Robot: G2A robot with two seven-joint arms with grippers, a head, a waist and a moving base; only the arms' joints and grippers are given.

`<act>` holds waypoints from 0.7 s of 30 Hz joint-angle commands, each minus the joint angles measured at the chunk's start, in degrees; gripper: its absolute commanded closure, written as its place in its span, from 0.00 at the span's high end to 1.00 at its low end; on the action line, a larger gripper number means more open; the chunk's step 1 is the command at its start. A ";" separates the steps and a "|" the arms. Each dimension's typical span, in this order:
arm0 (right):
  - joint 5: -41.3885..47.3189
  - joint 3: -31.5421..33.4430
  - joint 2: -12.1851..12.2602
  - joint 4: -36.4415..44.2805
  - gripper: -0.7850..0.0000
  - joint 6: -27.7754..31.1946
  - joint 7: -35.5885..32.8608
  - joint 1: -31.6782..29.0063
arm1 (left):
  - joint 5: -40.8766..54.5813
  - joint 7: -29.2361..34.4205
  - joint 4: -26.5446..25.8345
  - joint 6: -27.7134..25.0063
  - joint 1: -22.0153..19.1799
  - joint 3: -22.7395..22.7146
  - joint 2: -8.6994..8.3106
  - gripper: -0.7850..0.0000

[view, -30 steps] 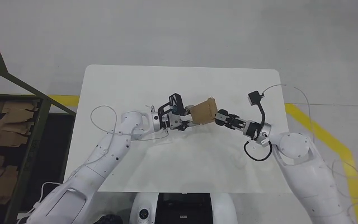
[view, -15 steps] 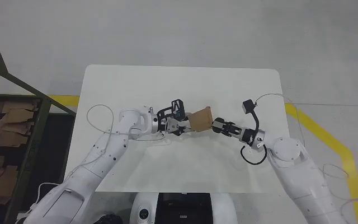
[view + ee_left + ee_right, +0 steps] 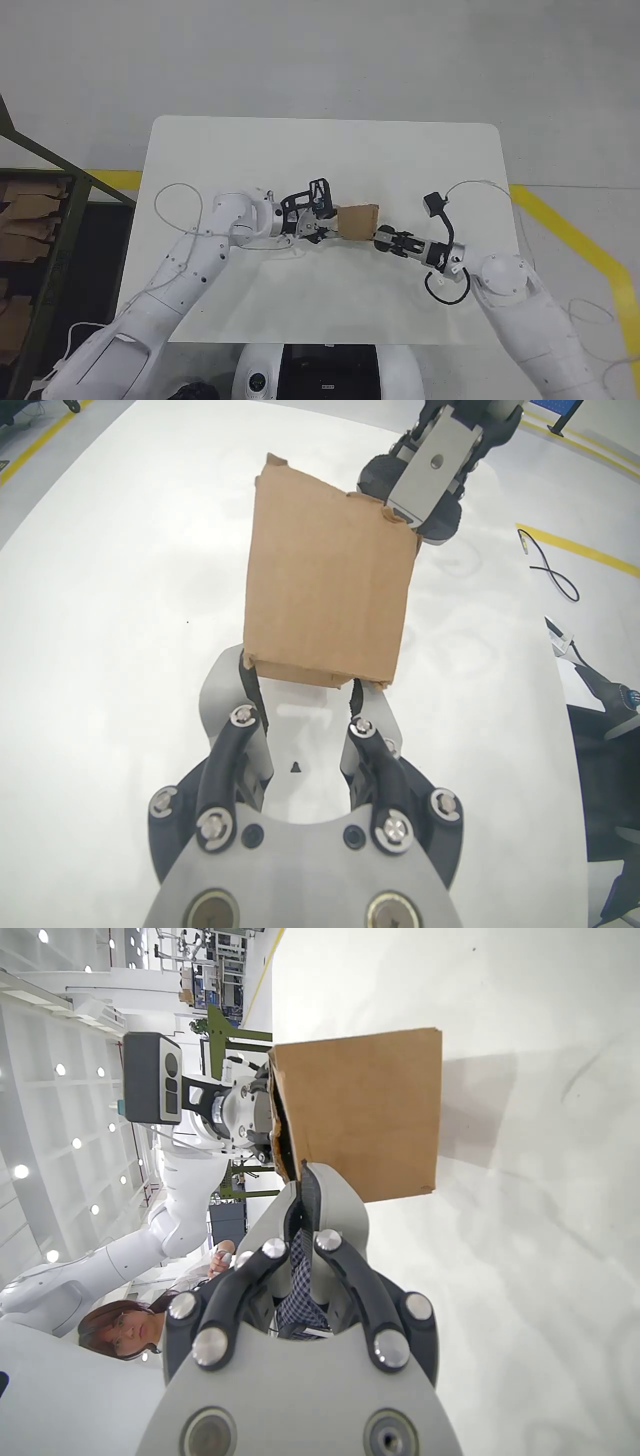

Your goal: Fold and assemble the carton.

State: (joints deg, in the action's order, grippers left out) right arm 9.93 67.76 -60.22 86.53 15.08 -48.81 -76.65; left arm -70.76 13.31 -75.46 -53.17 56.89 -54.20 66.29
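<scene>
Brown carton (image 3: 358, 220) is held above the desk (image 3: 250, 150) near its middle; inside and end flaps can't be made out. The left claw (image 3: 302, 677) grasps one end, fingertips hidden under cardboard. The right claw (image 3: 301, 1178) is clenched on the opposite ragged corner, pads mostly covered.

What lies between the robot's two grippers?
The carton, gripped on opposite sides by the left gripper and the right gripper; the top view shows it.
</scene>
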 commanded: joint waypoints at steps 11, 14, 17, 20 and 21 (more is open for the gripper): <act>0.95 0.23 0.14 -0.80 0.06 -0.65 -1.01 -0.82 | 2.03 4.23 0.75 -1.29 -0.84 0.81 -0.12 0.32; 2.14 1.55 0.33 -0.79 0.06 0.18 -0.73 -1.42 | 2.51 4.33 0.81 -1.16 -0.98 0.86 -0.13 0.32; 3.73 3.26 0.62 -0.08 0.06 1.33 -0.84 -2.71 | 3.43 3.72 0.89 -0.72 -1.24 0.28 -0.21 0.32; 5.47 5.60 0.92 0.63 0.07 2.88 0.30 -4.17 | 4.52 2.43 0.79 -0.04 -1.56 -0.74 -0.33 0.33; 6.10 6.65 1.02 0.89 0.09 3.56 1.29 -4.70 | 4.82 1.97 0.71 0.15 -1.62 -1.07 -0.37 0.33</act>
State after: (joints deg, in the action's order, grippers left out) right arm 15.45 73.35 -59.29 87.22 18.03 -48.48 -80.88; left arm -66.25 15.78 -74.67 -53.22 55.33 -54.95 65.96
